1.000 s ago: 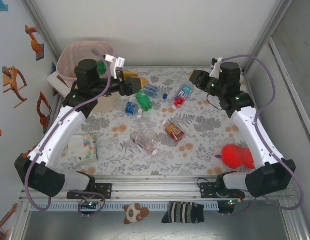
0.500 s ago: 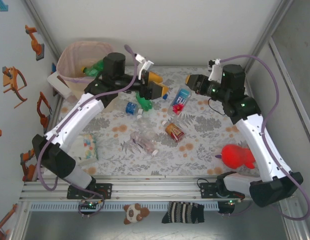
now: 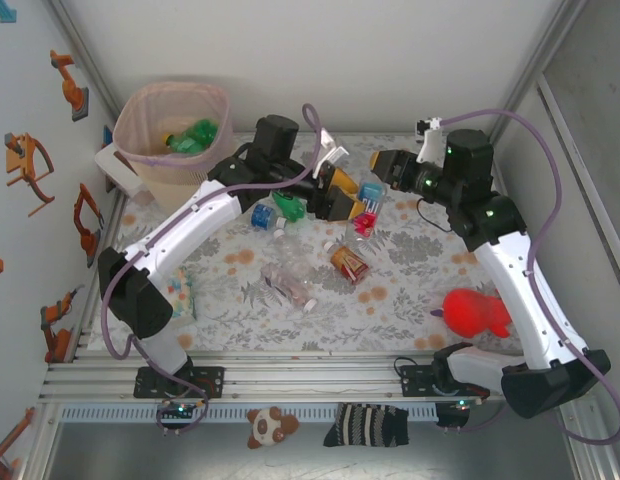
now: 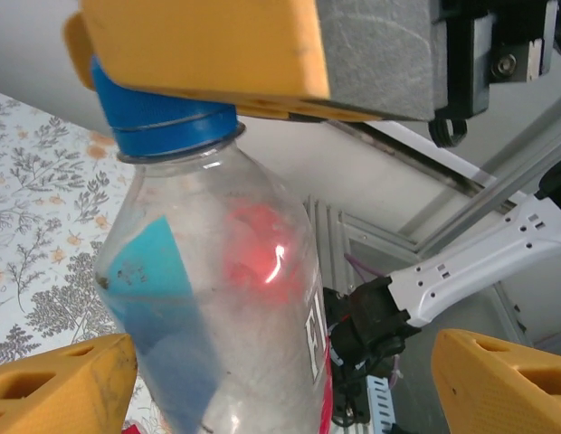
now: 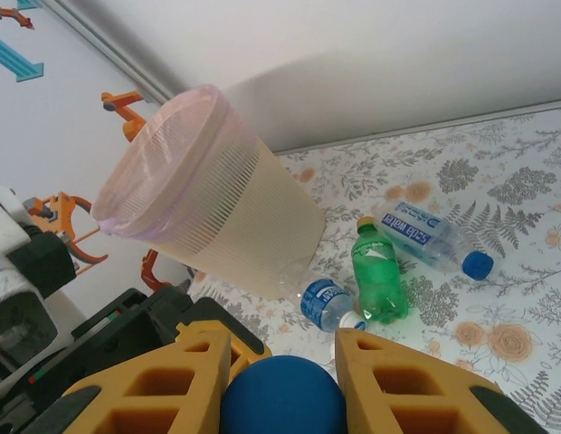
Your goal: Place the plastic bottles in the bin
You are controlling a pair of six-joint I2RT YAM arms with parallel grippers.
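My right gripper (image 3: 378, 172) (image 5: 280, 362) is shut on the blue cap of a clear bottle (image 3: 363, 208) (image 4: 226, 298) with a blue and red label, holding it above the table. My left gripper (image 3: 348, 197) (image 4: 280, 389) is open, its yellow fingers (image 4: 54, 384) standing wide on either side of that bottle's body. The pink bin (image 3: 175, 125) (image 5: 208, 199) stands at the far left with a green bottle (image 3: 198, 132) inside. On the table lie a green bottle (image 5: 378, 271), a blue-labelled one (image 3: 262, 215) (image 5: 328, 303), a soda water one (image 5: 425, 237), a copper one (image 3: 348, 263) and a clear one (image 3: 288, 283).
A red plush toy (image 3: 475, 312) lies at the right front. A white box with coloured dots (image 3: 175, 290) sits at the left front, partly behind the left arm. A small white container (image 3: 115, 165) stands beside the bin.
The left arm swung from the bin, leaving a green bottle inside, across to the right. The right gripper took the clear bottle by its cap and lifted it.
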